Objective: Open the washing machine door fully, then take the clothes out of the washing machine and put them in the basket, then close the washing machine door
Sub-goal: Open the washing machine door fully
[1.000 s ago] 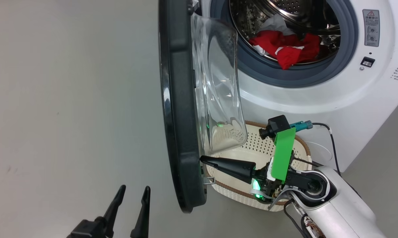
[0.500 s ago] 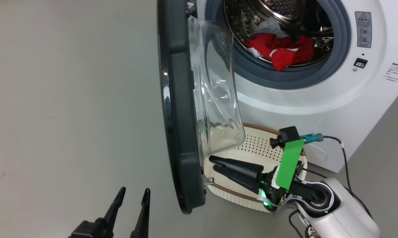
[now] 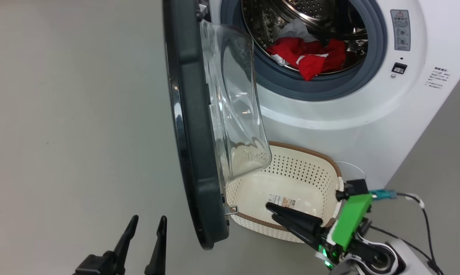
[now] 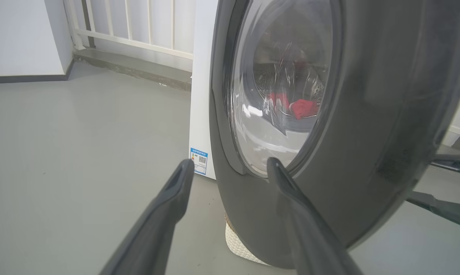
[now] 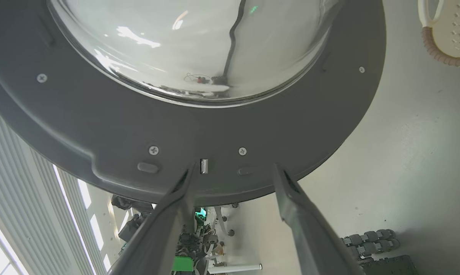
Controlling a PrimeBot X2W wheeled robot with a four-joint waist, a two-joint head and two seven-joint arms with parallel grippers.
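Two claws, one door, one basket and one heap of clothes are in view. Left of the washing machine door [image 3: 191,133], clear of its outer face, the left gripper [image 3: 148,219] hovers over the grey floor [image 3: 62,114], its fingers spread with nothing between them. The door stands swung out, edge-on in the head view: a wide glossy black rim with a clear bulging glass bowl. Just right of the door's lower edge sits the basket [image 3: 302,151], cream, perforated and brown-rimmed, with a paper label on its bottom. The right gripper [image 3: 271,211] hangs over its near side, pointing at the door's latch end across a gap, fingers parted and holding nothing. Further right of the door, well apart from both claws, the clothes [image 3: 310,55] lie crumpled in the steel drum of the washing machine [image 3: 367,114]. They are bright red with white parts, and I cannot tell how many garments there are.
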